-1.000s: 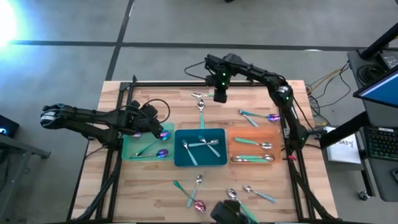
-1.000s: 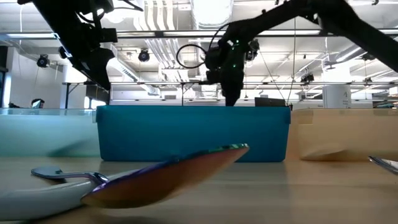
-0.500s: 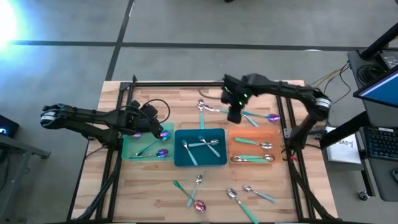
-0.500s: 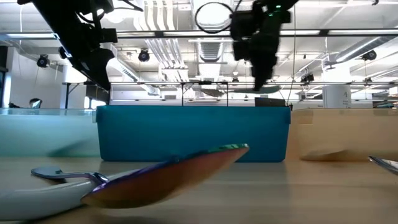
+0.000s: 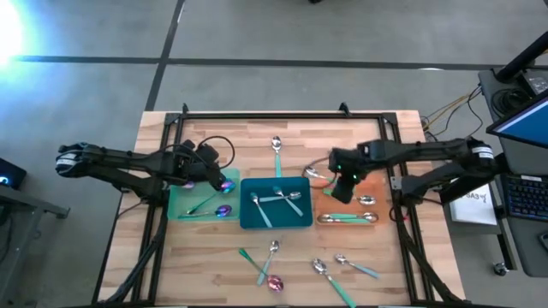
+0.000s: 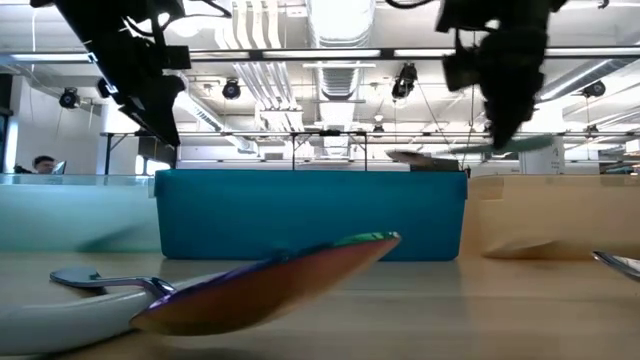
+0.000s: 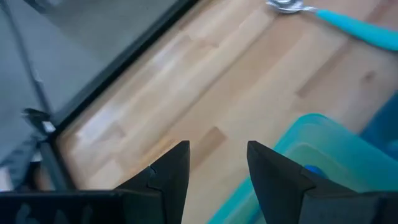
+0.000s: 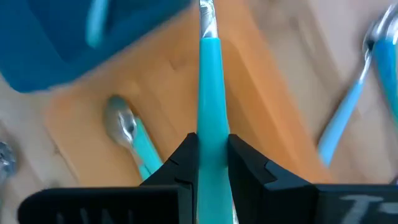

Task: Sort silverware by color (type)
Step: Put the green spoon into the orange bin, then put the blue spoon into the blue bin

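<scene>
Left of centre in the high view, the left gripper [image 5: 218, 177] waits over the green tray [image 5: 181, 205], fingers spread and empty. Centre, the teal tray [image 5: 248, 218] holds silver spoons. Right of centre, the right gripper [image 5: 340, 190] is clamped on a teal-handled spoon [image 8: 209, 81], carried above the orange tray [image 5: 330, 204]. The spoon's long axis runs straight out from the fingers, and the tray lies directly beneath. Judgement: lowering and release come next.
</scene>
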